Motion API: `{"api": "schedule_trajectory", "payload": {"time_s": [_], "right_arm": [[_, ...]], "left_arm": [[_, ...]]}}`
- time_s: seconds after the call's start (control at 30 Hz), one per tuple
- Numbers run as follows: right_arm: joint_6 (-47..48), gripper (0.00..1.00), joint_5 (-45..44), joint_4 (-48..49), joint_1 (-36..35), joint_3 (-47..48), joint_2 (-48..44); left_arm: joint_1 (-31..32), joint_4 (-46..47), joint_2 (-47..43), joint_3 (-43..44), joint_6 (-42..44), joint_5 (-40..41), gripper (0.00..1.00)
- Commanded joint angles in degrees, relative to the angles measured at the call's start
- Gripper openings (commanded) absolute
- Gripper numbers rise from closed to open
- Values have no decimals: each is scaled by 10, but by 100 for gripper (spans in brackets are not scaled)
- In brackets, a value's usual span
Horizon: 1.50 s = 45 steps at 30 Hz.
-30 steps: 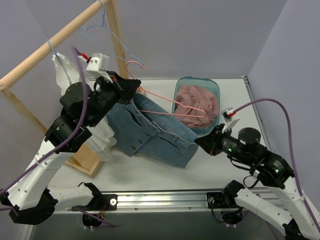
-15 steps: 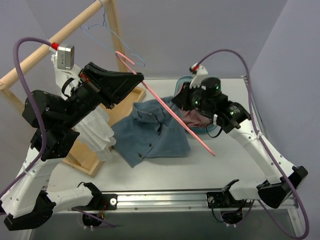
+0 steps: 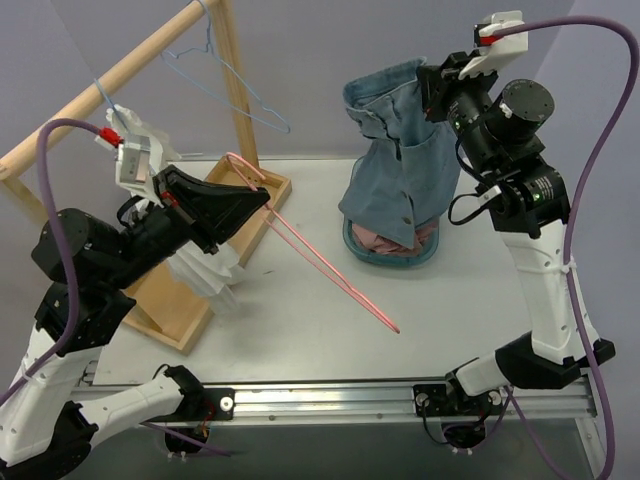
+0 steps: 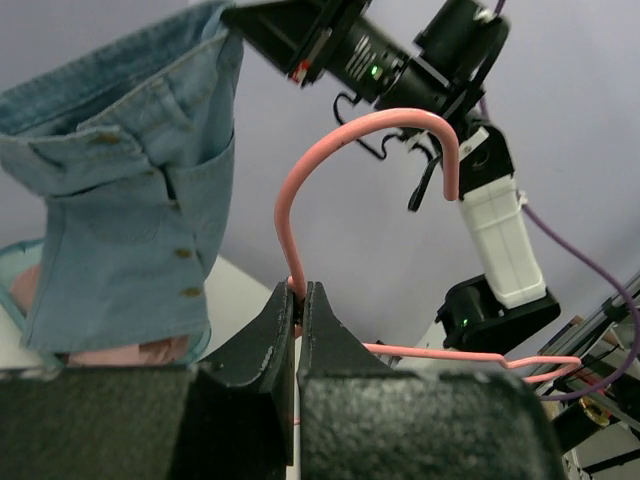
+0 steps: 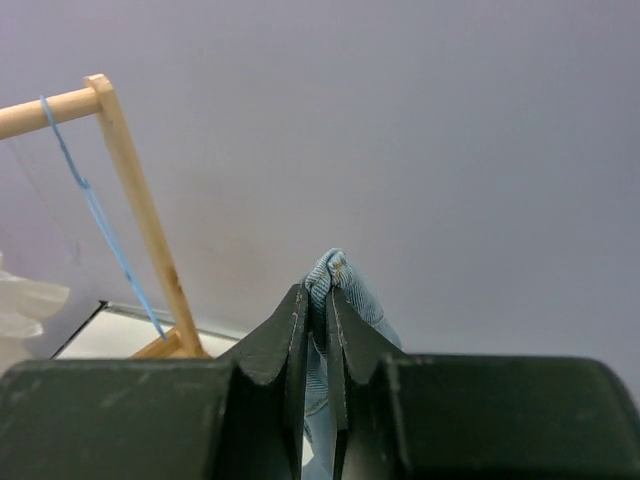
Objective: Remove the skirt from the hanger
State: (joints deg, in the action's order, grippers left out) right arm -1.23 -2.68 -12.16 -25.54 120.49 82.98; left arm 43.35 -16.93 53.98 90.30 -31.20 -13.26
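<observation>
I am clenching my right fingers (image 5: pixel 300 312) on the top edge of the denim skirt (image 3: pixel 395 160), holding it hanging over the teal basket (image 3: pixel 352 243). I am pinching the pink hanger (image 3: pixel 320 262) by its neck in my left fingers (image 4: pixel 283 305), well apart from the skirt.

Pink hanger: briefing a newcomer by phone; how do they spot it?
Find the wooden rack at the left. Beside it the left gripper pinches the pink hanger, slanting down over the table. The blue hanger instead hangs on the rack.
</observation>
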Motion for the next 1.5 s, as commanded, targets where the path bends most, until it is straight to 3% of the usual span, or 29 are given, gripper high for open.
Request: {"api": "schedule_trajectory", "payload": {"time_s": [0.0, 0.17, 0.3, 0.97, 1.47], "right_arm": [[64, 0, -20, 163, 0, -3, 5], [105, 0, -22, 225, 0, 17, 28], [142, 0, -41, 230, 1, 74, 59], [219, 0, -73, 282, 2, 135, 82], [177, 0, -81, 372, 8, -112, 25]], "left_arm": [[-2, -14, 3, -26, 16, 9, 2], [-2, -8, 8, -46, 20, 2, 2], [-2, -13, 11, -50, 29, 2, 2], [-2, -14, 31, -62, 30, -9, 2], [-2, -26, 25, -66, 35, -5, 2]]}}
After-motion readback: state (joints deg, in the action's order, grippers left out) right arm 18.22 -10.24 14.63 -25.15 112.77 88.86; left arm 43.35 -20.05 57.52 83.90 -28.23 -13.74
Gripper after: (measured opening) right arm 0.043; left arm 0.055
